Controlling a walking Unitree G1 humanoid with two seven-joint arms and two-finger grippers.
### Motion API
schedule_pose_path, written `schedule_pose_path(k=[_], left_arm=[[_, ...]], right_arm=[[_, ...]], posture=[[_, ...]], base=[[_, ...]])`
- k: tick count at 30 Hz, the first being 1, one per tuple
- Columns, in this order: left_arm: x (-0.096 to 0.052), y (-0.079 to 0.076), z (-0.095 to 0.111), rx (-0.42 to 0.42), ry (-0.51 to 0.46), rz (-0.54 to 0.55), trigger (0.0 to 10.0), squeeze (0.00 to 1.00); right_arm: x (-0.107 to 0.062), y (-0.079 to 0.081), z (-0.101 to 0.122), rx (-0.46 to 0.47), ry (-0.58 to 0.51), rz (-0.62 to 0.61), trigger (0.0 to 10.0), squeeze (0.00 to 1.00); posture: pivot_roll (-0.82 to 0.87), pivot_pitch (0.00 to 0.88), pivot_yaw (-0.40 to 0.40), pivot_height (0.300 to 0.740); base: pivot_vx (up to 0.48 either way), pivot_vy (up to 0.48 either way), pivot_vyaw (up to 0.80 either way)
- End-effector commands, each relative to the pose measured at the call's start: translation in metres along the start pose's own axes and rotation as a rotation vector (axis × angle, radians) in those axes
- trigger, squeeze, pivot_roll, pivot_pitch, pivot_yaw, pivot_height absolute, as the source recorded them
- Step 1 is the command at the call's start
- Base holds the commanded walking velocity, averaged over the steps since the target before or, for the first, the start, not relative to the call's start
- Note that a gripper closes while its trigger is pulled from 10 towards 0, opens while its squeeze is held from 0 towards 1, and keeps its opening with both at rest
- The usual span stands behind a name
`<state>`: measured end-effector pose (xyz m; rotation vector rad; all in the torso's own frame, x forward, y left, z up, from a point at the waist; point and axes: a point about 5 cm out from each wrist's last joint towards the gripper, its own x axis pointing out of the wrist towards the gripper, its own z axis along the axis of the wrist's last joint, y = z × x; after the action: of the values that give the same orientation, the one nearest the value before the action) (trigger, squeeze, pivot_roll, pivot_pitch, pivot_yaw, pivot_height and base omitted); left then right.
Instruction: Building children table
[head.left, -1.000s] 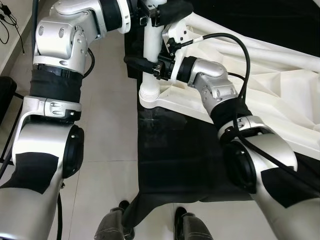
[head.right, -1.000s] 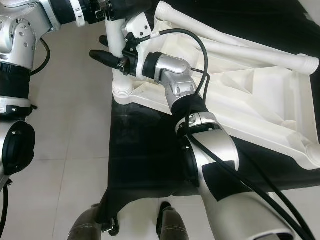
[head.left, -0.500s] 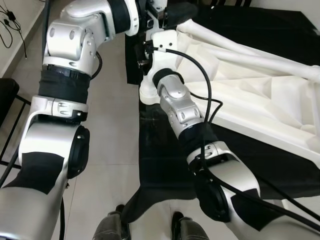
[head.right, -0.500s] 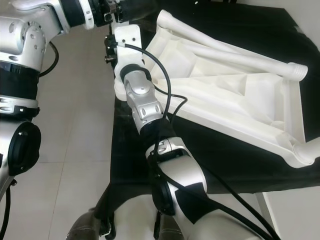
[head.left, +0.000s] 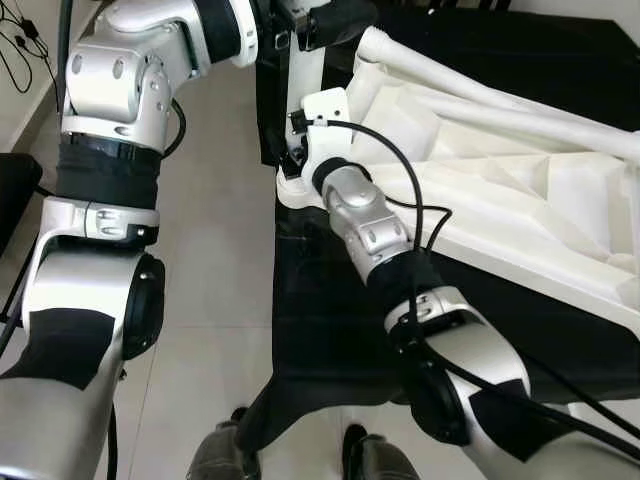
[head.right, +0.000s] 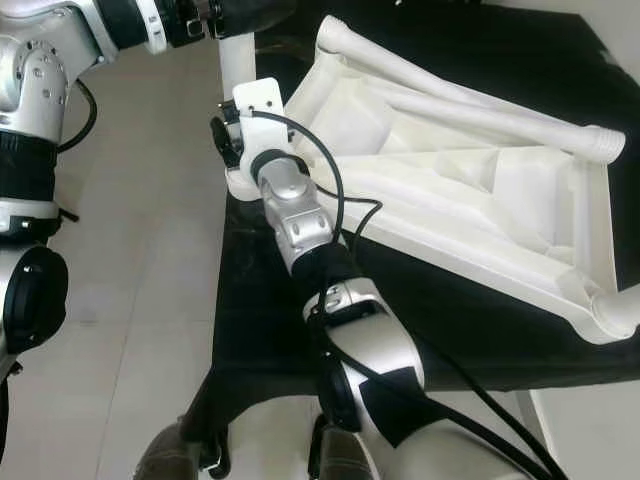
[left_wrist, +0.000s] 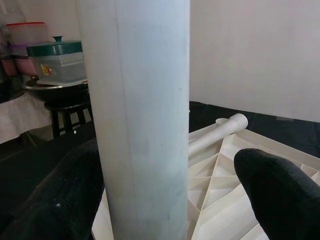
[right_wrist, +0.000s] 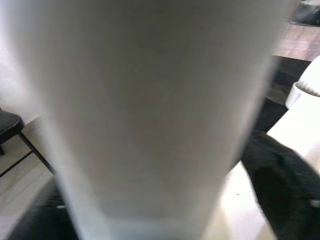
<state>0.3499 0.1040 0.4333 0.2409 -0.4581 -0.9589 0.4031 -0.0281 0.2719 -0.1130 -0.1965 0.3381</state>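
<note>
The biggest thing is the white top (head.right: 470, 190) of the children's table, lying upside down on a surface under a black cloth (head.right: 270, 330), ribs up. Its near-left corner sits at that surface's left edge, well back from the near edge, over the tiled floor (head.right: 130, 250). It looks like a stiff moulded plastic shell: probably light for its size and rigid along the ribs, but smooth and thin-walled, so it would likely slide on the cloth if pushed sideways.

Two more white tubes (head.right: 480, 100) lie across the far side of the top, one ending at the far-right corner.

A white leg (head.left: 304, 90) stands upright in the socket (head.left: 292, 190) at the near-left corner. It is a plain, glossy tube, stiff, light, and likely slippery. The best hold is across the round shaft, one hand high to steady it and one low near the socket to press or twist it home.

That is how the arms stand. The left tool (left_wrist: 175, 190) is high on the leg; in its wrist view the black fingers (left_wrist: 65, 195) straddle the tube, one touching it and the other with a visible gap, so it is slack around the leg. The right tool (head.left: 293, 150) is at the base, just above the socket; its wrist view is blurred, and I cannot tell whether it is clamped.
</note>
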Motion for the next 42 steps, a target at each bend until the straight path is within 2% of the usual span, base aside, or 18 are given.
schedule_pose_path(k=[1,7,9,13,14,15,17,19,24,25,26,28,29,30,31,33,34,42], left_arm=[[-0.003,-0.001,0.006,0.022,-0.01,-0.011,10.0,0.0],[-0.011,-0.006,0.014,0.057,-0.016,-0.053,10.0,0.0],[-0.034,-0.022,0.035,0.109,-0.035,-0.138,10.0,0.0],[-0.044,-0.028,0.043,0.128,-0.034,-0.154,10.0,0.0],[-0.056,-0.033,0.049,0.155,-0.017,-0.161,10.0,0.0],[-0.066,-0.037,0.053,0.177,0.008,-0.152,10.0,0.0],[-0.066,-0.037,0.053,0.177,0.008,-0.152,10.0,0.0],[-0.088,-0.044,0.053,0.203,0.062,-0.1,10.0,0.0],[-0.096,-0.047,0.051,0.211,0.085,-0.074,10.0,0.0],[-0.108,-0.05,0.047,0.209,0.11,-0.013,10.0,0.0],[-0.121,-0.053,0.037,0.196,0.145,0.063,10.0,0.0],[-0.121,-0.053,0.037,0.196,0.145,0.063,10.0,0.0],[-0.131,-0.056,0.028,0.183,0.172,0.119,10.0,0.0],[-0.143,-0.06,0.01,0.15,0.2,0.197,10.0,0.0],[-0.143,-0.06,0.01,0.15,0.2,0.197,10.0,0.0],[-0.164,-0.075,-0.026,0.06,0.26,0.331,10.0,0.0],[-0.167,-0.078,-0.032,0.037,0.269,0.354,10.0,0.0],[-0.175,-0.084,-0.046,0.004,0.303,0.434,10.0,0.0]], right_arm=[[0.001,-0.007,-0.001,-0.002,0.015,-0.019,10.0,1.0],[0.001,-0.021,-0.001,-0.011,0.024,-0.062,10.0,1.0],[0.0,-0.031,-0.002,-0.015,0.029,-0.082,10.0,1.0],[-0.001,-0.034,-0.003,-0.017,0.034,-0.083,10.0,1.0],[-0.002,-0.036,-0.005,-0.018,0.041,-0.081,10.0,1.0],[-0.003,-0.038,-0.007,-0.018,0.047,-0.081,10.0,1.0],[-0.003,-0.038,-0.007,-0.018,0.047,-0.081,10.0,1.0],[-0.004,-0.041,-0.011,-0.003,0.053,-0.079,10.0,1.0],[-0.005,-0.042,-0.012,0.009,0.053,-0.074,10.0,1.0],[-0.005,-0.04,-0.01,0.043,0.029,-0.039,10.0,1.0],[-0.007,-0.038,-0.009,0.076,-0.002,0.002,10.0,0.41],[-0.007,-0.038,-0.009,0.076,-0.002,0.002,10.0,0.41],[-0.008,-0.036,-0.008,0.094,-0.025,0.033,10.0,0.28],[-0.01,-0.035,-0.008,0.108,-0.05,0.063,10.0,0.0],[-0.01,-0.035,-0.008,0.108,-0.05,0.063,10.0,0.0],[-0.014,-0.038,-0.01,0.118,-0.079,0.091,10.0,0.0],[-0.015,-0.04,-0.011,0.119,-0.079,0.092,10.0,0.0],[-0.019,-0.045,-0.015,0.113,-0.074,0.121,10.0,0.0]], posture=[[-0.07,0.205,-0.078,0.74],[-0.07,0.207,-0.077,0.74],[-0.06,0.206,-0.072,0.74],[-0.06,0.207,-0.071,0.74],[-0.05,0.206,-0.074,0.74],[-0.04,0.205,-0.073,0.74],[-0.04,0.205,-0.073,0.74],[-0.04,0.2,-0.075,0.74],[-0.03,0.2,-0.075,0.74],[-0.03,0.195,-0.077,0.74],[-0.03,0.179,-0.078,0.74],[-0.03,0.179,-0.078,0.74],[-0.02,0.172,-0.075,0.74],[-0.03,0.16,-0.073,0.74],[-0.03,0.16,-0.073,0.74],[-0.03,0.154,-0.073,0.74],[-0.03,0.152,-0.073,0.74],[-0.03,0.147,-0.067,0.74]], base=[[0.0,0.0,0.0],[0.0,0.0,0.0],[0.0,0.0,0.0],[0.0,0.0,0.0],[0.0,0.0,0.0],[0.0,0.0,0.0],[0.0,0.0,0.0],[0.0,0.0,0.0],[0.0,0.0,0.0],[0.0,0.0,0.0],[0.0,0.0,0.0],[0.0,0.0,0.0],[0.0,0.0,0.0],[0.0,0.0,0.0],[0.0,0.0,0.0],[0.0,0.0,0.0],[0.0,0.0,0.0],[0.0,0.0,0.0]])
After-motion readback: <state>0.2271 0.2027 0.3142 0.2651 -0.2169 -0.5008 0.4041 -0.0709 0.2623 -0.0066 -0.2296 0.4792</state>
